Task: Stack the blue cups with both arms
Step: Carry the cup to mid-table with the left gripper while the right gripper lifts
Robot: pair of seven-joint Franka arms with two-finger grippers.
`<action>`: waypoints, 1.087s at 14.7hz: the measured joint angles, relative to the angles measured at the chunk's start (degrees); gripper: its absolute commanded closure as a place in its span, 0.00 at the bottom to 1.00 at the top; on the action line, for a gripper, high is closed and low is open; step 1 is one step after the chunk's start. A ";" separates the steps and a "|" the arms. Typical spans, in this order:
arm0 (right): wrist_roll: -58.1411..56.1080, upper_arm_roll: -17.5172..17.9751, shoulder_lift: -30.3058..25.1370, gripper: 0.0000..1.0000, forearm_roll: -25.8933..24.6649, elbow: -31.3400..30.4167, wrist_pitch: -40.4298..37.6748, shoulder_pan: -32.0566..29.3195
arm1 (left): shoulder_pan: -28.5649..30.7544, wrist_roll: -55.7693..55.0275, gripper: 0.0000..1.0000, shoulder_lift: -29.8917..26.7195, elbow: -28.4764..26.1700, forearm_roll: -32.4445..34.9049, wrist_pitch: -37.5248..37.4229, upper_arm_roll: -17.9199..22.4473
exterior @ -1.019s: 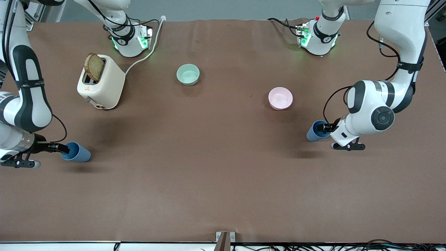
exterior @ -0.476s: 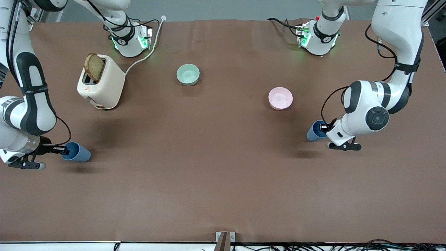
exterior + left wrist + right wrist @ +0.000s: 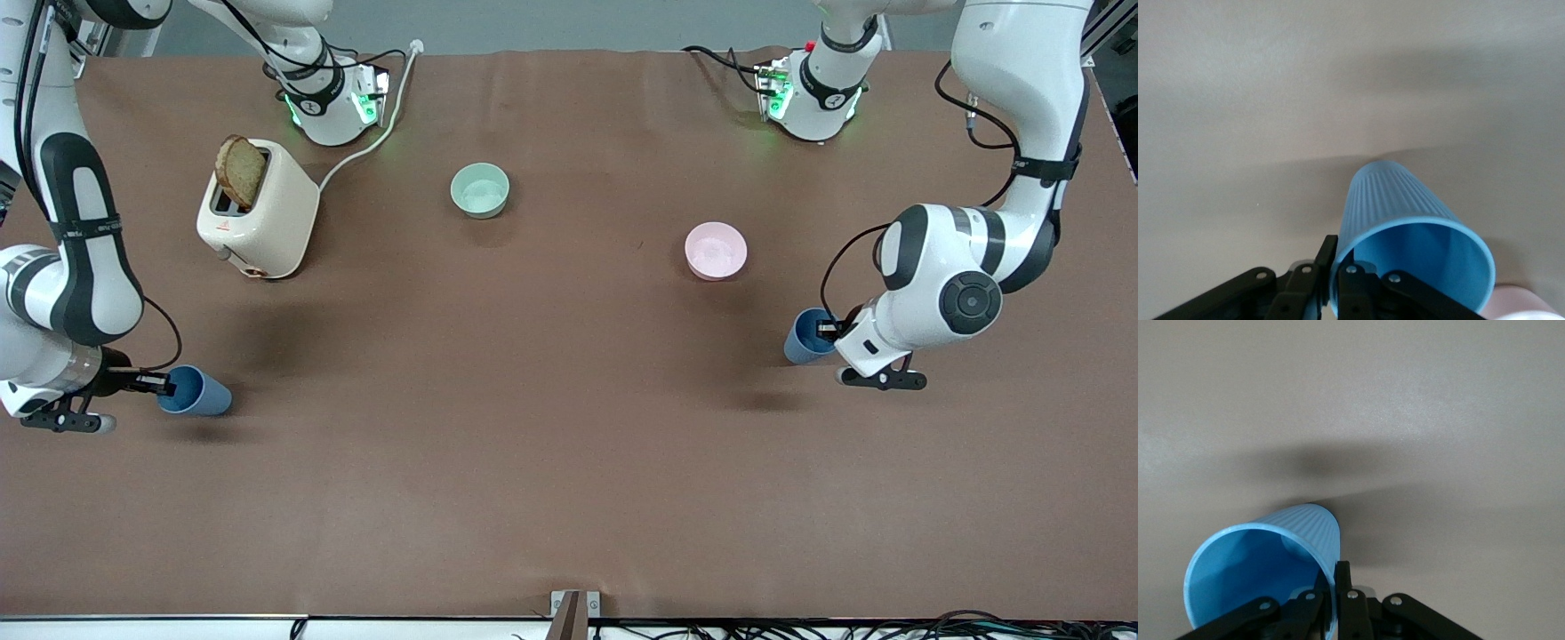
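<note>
Two blue cups stand upright, one at each end of the table. At the right arm's end, one blue cup (image 3: pixel 203 393) (image 3: pixel 1271 553) has its mouth turned up to my right gripper (image 3: pixel 167 384) (image 3: pixel 1336 590). That gripper is shut on the rim, one finger inside and one outside. At the left arm's end, the second blue cup (image 3: pixel 800 340) (image 3: pixel 1405 213) is pinched at the rim the same way by my left gripper (image 3: pixel 825 329) (image 3: pixel 1336 270). Both arms reach low over the table.
A cream toaster (image 3: pixel 258 209) with a slice of bread stands near the right arm's base, its cable (image 3: pixel 364 151) running toward that base. A mint-green bowl (image 3: pixel 480 190) and a pink bowl (image 3: pixel 716 251) (image 3: pixel 1528 305) sit mid-table, farther from the front camera than the cups.
Both grippers have closed on the rims of their cups. The arms shifted only slightly and the cups stay about where they were.
</note>
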 measured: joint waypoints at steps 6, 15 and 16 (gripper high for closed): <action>0.27 0.52 -3.11 0.99 0.01 3.20 -3.95 0.52 | -3.09 0.02 1.00 0.49 19.54 -0.01 -15.86 -8.47; 10.24 0.67 -20.32 1.00 -0.80 4.67 -22.97 7.81 | -23.01 -0.91 1.00 16.40 32.34 0.01 -6.26 -8.81; 11.16 0.67 -22.19 0.99 -1.18 4.65 -25.20 8.38 | -24.15 -0.90 1.00 17.60 32.46 0.01 -4.54 -8.75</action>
